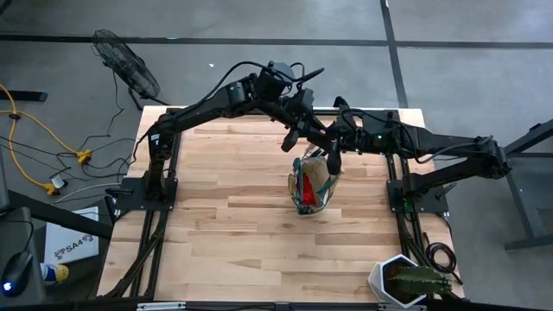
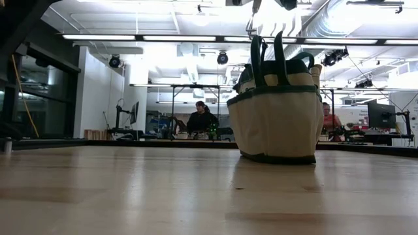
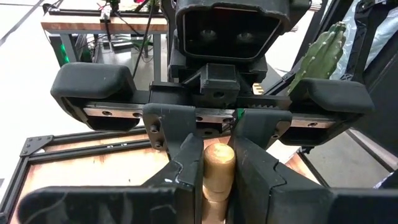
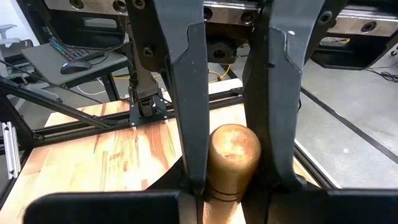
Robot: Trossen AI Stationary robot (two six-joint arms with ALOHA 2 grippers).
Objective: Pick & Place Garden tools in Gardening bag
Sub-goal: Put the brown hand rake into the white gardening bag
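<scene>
A garden tool with a rounded wooden handle point(image 3: 219, 163) is held in the air between both grippers, over the far side of the gardening bag point(image 1: 311, 183); its metal working end hangs down in view. My left gripper point(image 1: 304, 138) reaches in from the table's left and my right gripper point(image 1: 339, 145) from the right. They face each other, and both are shut on the handle. The tan bag with dark green trim point(image 2: 277, 111) stands on its base mid-table, with something red point(image 1: 304, 197) inside. My left gripper pinches the wooden handle just under its rounded top point(image 4: 231, 152) between its two fingers point(image 4: 186, 93). It comes nearly level from the table's left. The handle stands upright, clear of the table. My right gripper pinches the same upper end of the handle point(image 3: 219, 155) between its two fingers point(image 3: 171, 127). It comes nearly level from the table's right, opposite the left gripper. The handle below the fingers is partly in view.
A spiky green plant in a white hexagonal pot point(image 1: 404, 281) stands at the table's near right corner. The wooden tabletop point(image 1: 225, 216) lies bare to the left of and in front of the bag. People sit at desks in the room beyond point(image 2: 201, 117).
</scene>
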